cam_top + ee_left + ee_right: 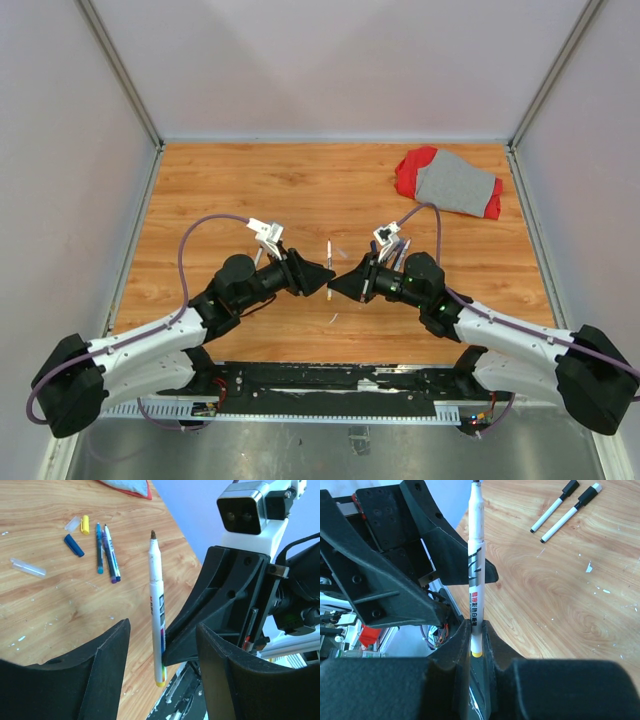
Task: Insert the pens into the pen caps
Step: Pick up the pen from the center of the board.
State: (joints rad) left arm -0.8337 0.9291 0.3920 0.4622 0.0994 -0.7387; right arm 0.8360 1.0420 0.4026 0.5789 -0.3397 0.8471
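Note:
A white pen [156,610] with a yellow end and a bare brown tip is held level above the table, also seen as the thin pen [329,252] in the top view. My right gripper [476,635] is shut on its lower barrel [476,570]. My left gripper [162,650] is open, with one finger on each side of the pen and a gap on both sides. On the table lie a blue pen cap [74,545], a yellow cap [85,524], a clear cap [28,566], and a blue pen [99,548] beside a purple pen [111,555].
Two capped black-and-white pens [555,505] [572,512] lie on the wood past the left arm. A red and grey cloth [450,182] sits at the back right. A small white scrap [333,319] lies below the grippers. Grey walls enclose the table.

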